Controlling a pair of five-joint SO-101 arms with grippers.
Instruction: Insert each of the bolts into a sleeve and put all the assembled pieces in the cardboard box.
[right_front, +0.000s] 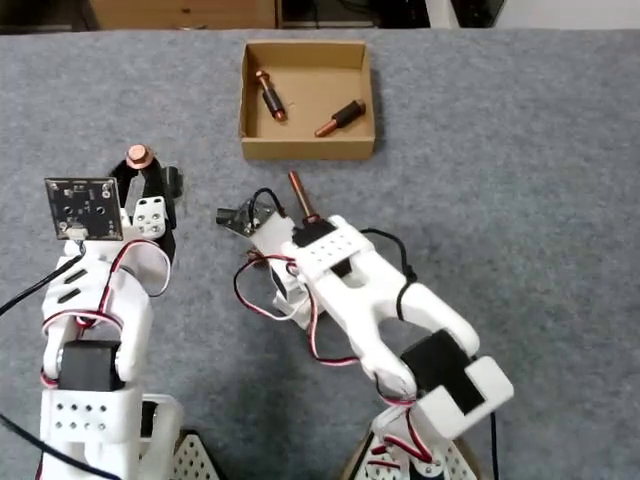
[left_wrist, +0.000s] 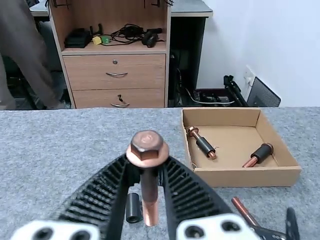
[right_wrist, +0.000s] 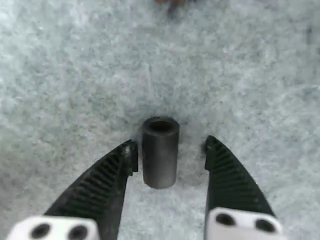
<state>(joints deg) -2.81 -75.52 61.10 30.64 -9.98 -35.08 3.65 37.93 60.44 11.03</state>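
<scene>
Left fingers (left_wrist: 107, 187) clamp bolt (left_wrist: 150, 185); right fingers (right_wrist: 107, 175) straddle sleeve (right_wrist: 160, 152).

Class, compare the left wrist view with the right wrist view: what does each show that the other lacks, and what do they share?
Left wrist view, not the right: the left hand shut on an upright bolt, the cardboard box with two assembled pieces, a loose bolt, drawers behind. Right wrist view, not the left: the right hand open around a sleeve lying on its side. Both: the grey table and a black sleeve on it; the same one or not, I cannot tell.
</scene>
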